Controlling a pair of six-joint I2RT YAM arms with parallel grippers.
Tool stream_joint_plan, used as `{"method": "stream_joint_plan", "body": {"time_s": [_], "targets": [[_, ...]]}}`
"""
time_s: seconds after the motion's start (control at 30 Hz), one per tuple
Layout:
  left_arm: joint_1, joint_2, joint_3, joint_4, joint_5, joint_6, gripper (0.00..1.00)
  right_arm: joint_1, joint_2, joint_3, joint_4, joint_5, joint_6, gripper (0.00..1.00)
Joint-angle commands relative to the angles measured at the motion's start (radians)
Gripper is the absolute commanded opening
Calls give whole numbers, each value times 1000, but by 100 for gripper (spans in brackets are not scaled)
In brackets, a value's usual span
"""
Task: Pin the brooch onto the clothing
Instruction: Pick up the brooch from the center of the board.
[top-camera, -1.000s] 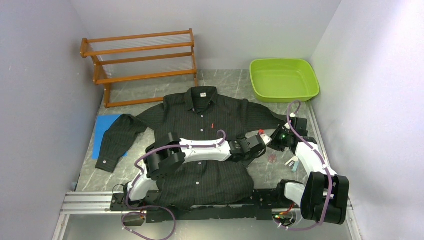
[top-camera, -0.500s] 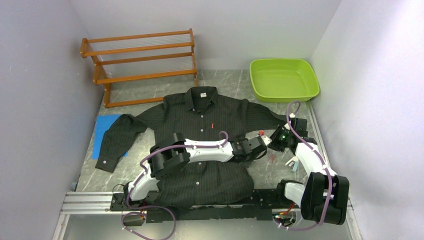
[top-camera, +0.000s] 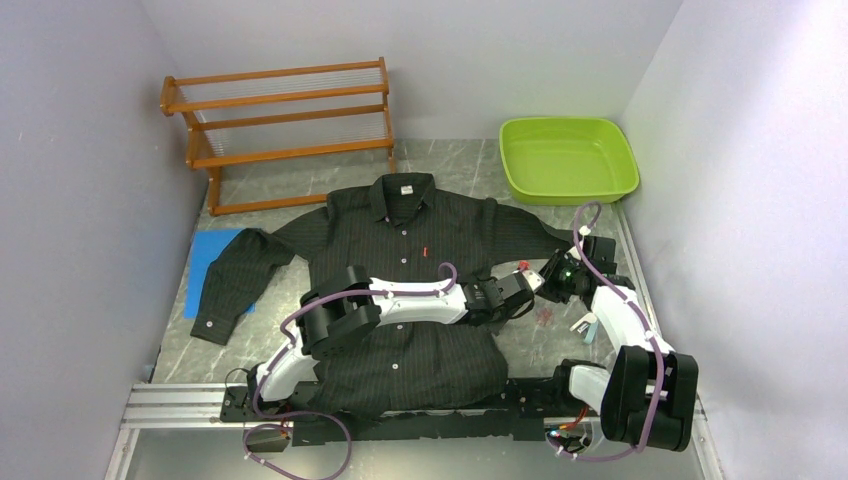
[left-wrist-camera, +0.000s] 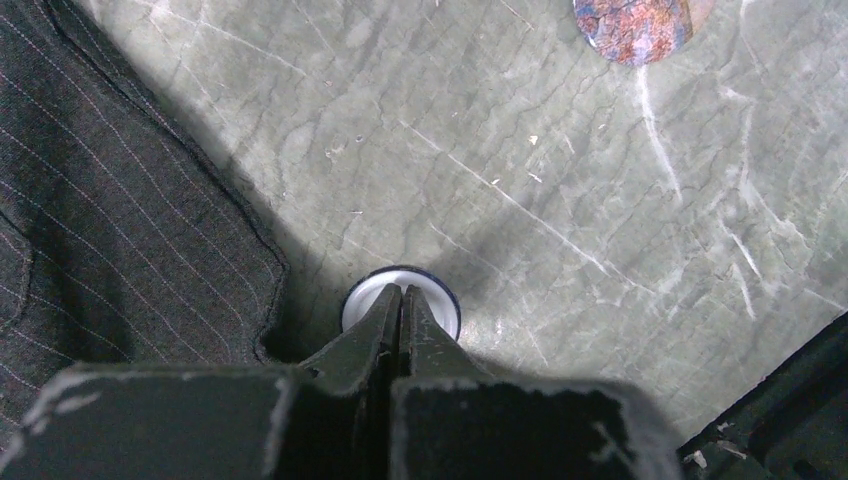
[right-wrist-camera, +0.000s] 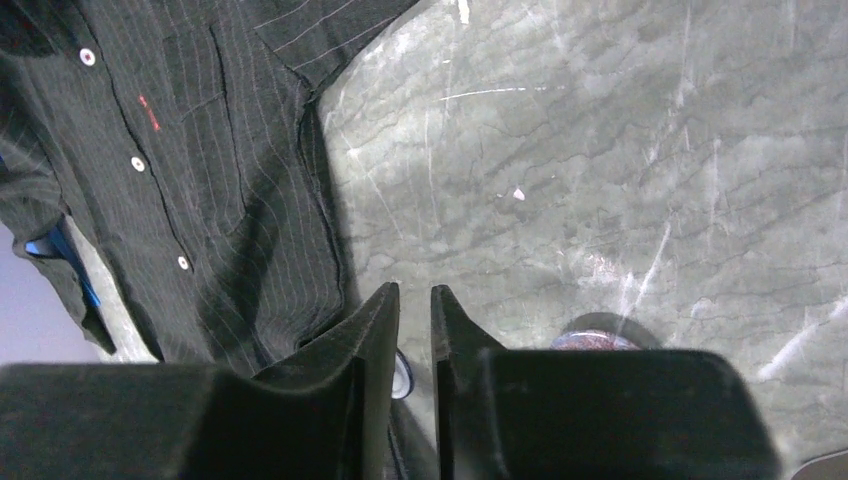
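1. A grey marbled tabletop (left-wrist-camera: 600, 220) fills the view.
2. The left hand (left-wrist-camera: 402, 292) is closed, its tips together on a round white dark-rimmed brooch (left-wrist-camera: 445, 305). I cannot tell whether they pinch it.
3. The brooch sits on the tabletop just beside the side edge of the black pinstriped collared shirt (left-wrist-camera: 110, 220).
4. Farther from the shirt lies a round disc mottled red and blue (left-wrist-camera: 632, 18).
5. Near that disc, the right hand (right-wrist-camera: 415, 292) has its fingers a narrow gap apart and holds nothing.

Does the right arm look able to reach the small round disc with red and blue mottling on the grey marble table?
Probably yes. The mottled disc lies uncovered on the table right beside the right gripper; only the nearby left gripper might crowd it.
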Motion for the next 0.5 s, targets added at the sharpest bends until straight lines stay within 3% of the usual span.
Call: {"method": "stream_joint_plan", "body": {"time_s": [0.0,0.1,0.17,0.47], "targets": [[-2,-4,22,-5,-17,2,3,-4,-33,0,47,-88,-23,34],[-3,-35,23,12,4,-1,3,-2,-54,5,46,-91,-17,53],[-1,-61,23,33,30,0,2,-2,-71,14,38,-87,-16,60],[9,-176,19,155,130,-15,3,-2,-128,53,25,-84,-8,72]]}}
